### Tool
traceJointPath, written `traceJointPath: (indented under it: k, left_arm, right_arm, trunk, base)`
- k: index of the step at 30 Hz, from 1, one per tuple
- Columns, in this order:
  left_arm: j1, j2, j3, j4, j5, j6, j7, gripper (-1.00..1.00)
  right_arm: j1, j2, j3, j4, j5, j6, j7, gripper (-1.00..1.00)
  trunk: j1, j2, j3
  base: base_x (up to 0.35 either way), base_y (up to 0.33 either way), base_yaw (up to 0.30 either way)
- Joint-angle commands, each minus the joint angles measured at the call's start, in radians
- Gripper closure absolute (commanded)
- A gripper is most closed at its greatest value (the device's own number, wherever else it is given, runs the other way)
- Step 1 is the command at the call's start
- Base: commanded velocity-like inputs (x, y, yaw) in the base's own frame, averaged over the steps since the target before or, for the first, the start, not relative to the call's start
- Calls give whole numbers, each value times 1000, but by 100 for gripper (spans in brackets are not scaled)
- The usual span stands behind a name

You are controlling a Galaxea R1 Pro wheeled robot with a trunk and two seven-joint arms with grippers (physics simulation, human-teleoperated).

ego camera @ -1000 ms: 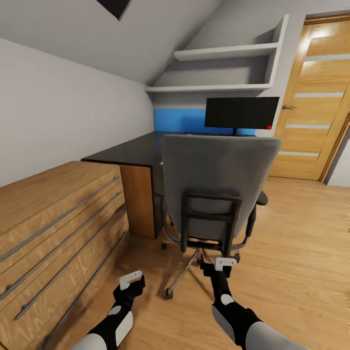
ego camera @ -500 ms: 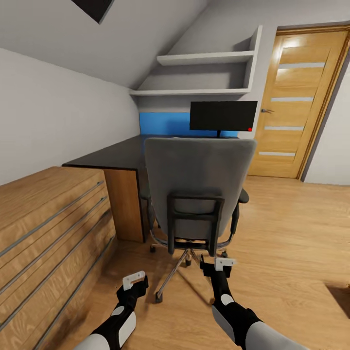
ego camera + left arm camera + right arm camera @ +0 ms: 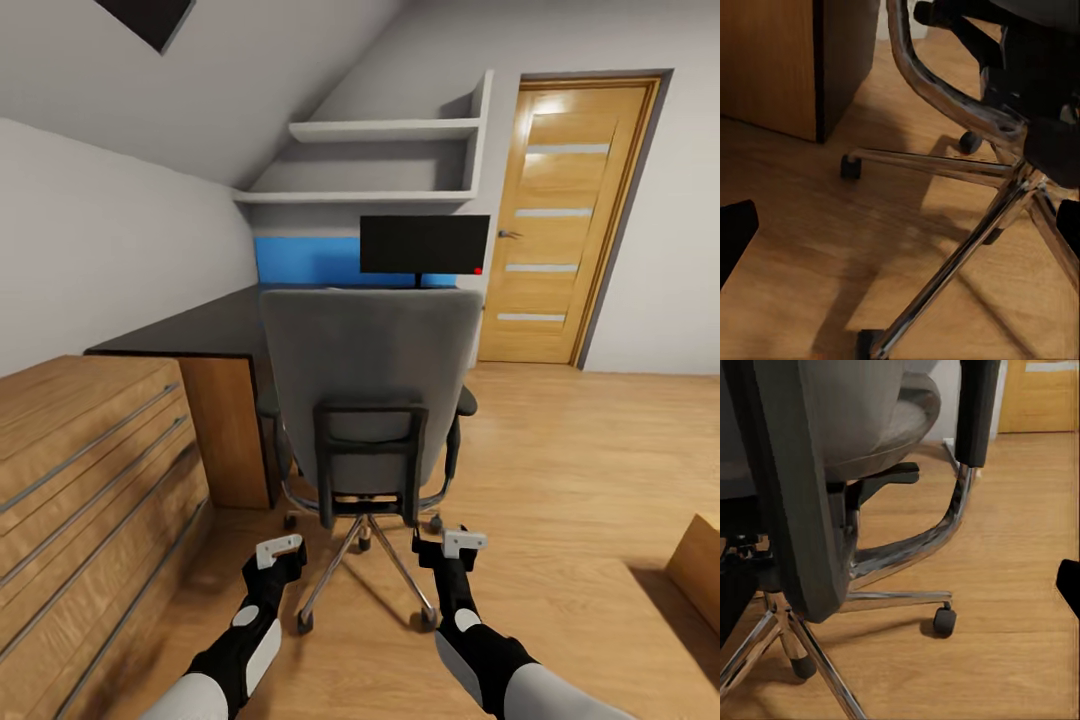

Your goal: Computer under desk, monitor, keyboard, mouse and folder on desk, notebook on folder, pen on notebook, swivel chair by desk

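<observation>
Chair blocks the way to the worktop, both pincers low behind it.

The swivel chair (image 3: 368,385) stands between the robot and the black worktop (image 3: 195,330), its back hiding the seat, so I cannot tell whether the folder lies there. The left pincer (image 3: 281,553) and right pincer (image 3: 456,546) hang just behind the chrome base, both empty; whether their jaws are wide or narrow I cannot tell. Rolling forward risks catching a caster (image 3: 944,621) and shoving the chair into the worktop edge, near the monitor (image 3: 424,244). The wooden dresser (image 3: 85,470) crowds the left; bare floor (image 3: 580,450) toward the door (image 3: 565,220) gives room to go around.
</observation>
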Motion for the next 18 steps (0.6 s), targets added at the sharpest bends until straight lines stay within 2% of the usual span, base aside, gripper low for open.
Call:
traceJointPath:
  k: [1,6,9,11,14,15,17,18]
  left_arm:
    - [0,0,0,-7,0,-3,3,-100]
    - [0,0,-16,-30,0,-2,-2,-100]
    - [0,0,-50,-36,0,1,3,-100]
    - [0,0,-59,-43,1,15,5,-100]
    - [0,0,-68,-86,2,117,17,-100]
    - [0,0,-71,-124,2,194,26,-100]
    - [0,0,-72,-186,3,282,36,-100]
    - [0,0,-72,-202,3,301,38,-100]
  right_arm:
    - [-1,0,8,1,-5,-3,-8,-100]
    - [-1,0,7,4,-3,-3,-8,-100]
    - [-1,1,7,14,-3,-4,-8,-100]
    - [-1,1,7,17,-3,-4,-8,-100]
    - [-1,1,8,21,-3,-5,-8,-100]
    - [-1,2,9,22,-3,-5,-8,-100]
    - [-1,4,9,22,-3,-5,-8,-100]
    - [-1,5,9,23,-2,-5,-8,-100]
  trunk:
    - [0,0,0]
    - [0,0,4]
    - [0,0,7]
    - [0,0,8]
    - [0,0,10]
    - [0,0,10]
    - [0,0,11]
    - [0,0,11]
  base:
    - [0,0,-196]
    - [0,0,-190]
    - [0,0,-185]
    - [0,0,-179]
    - [0,0,-111]
    - [0,0,-56]
    - [0,0,-37]
    - [0,0,-23]
